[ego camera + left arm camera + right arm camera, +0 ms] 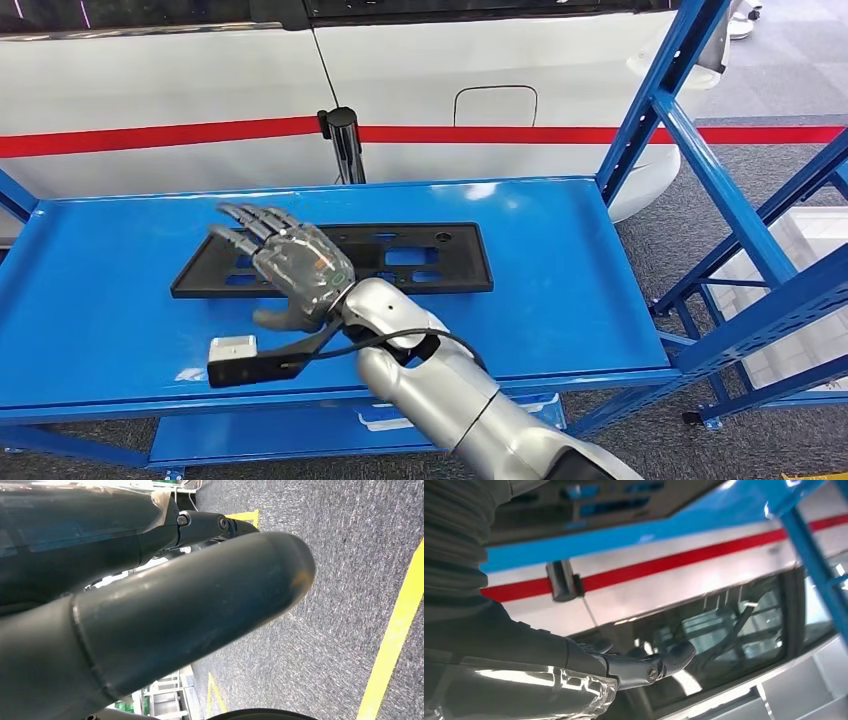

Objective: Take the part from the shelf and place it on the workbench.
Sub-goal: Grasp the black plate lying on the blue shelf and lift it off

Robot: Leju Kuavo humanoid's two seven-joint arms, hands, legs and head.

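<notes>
Fingers spread over part, lengthwise across shelf.

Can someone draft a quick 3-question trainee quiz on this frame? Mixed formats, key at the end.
1. True or false: the right robot hand has already lifted the black part off the blue shelf.
2. Multiple choice: what stands behind the shelf? A) a brick wall B) a white vehicle behind a red barrier belt C) a stack of pallets
3. Fill in: the right robot hand hovers over the ____ end of the black part, as the head view shows it.

Key: 1 false, the part lies flat on the shelf and the fingers are spread above it. 2 B. 3 left.
</notes>
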